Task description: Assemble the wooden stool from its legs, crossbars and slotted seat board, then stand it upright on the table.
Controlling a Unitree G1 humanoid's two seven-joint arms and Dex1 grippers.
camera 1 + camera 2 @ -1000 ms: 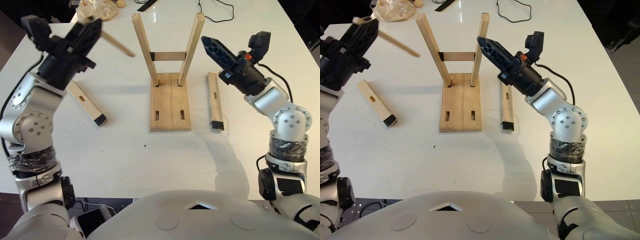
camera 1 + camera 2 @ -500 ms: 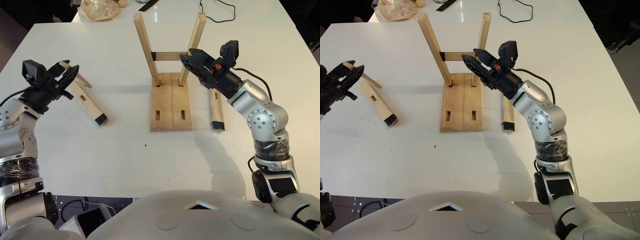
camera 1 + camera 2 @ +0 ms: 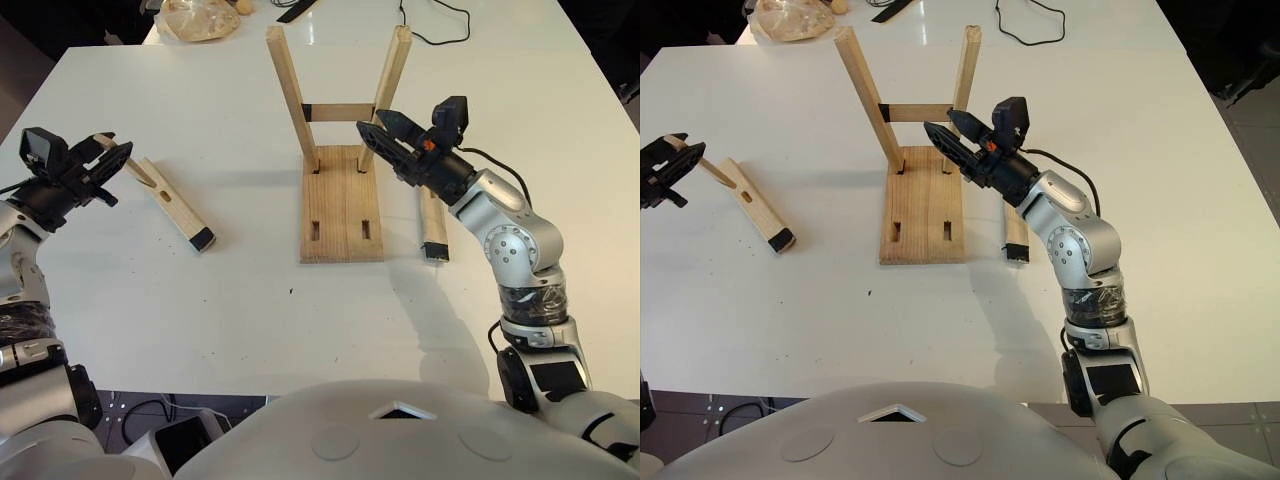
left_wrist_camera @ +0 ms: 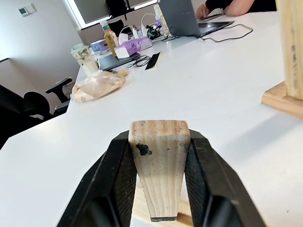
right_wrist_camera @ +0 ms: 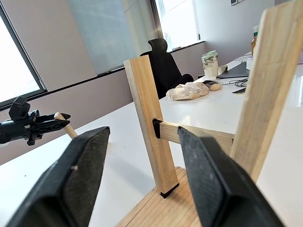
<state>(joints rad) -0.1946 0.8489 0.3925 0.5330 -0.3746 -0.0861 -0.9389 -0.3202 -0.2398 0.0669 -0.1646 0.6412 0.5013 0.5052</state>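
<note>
Holding loose crossbar (image 4: 160, 175): left jaws clenched on it, left of seat board (image 3: 340, 215).
Right jaws released, just beside board's standing leg (image 3: 387, 80).

Text scan | nothing is reading legibly | bottle (image 4: 110, 37) label at the tabletop's (image 4: 227, 80) far edge is showing too small to read

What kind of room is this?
Probably an office or meeting room: a big white table, a laptop at its far end, a black office chair and large windows behind.
</note>
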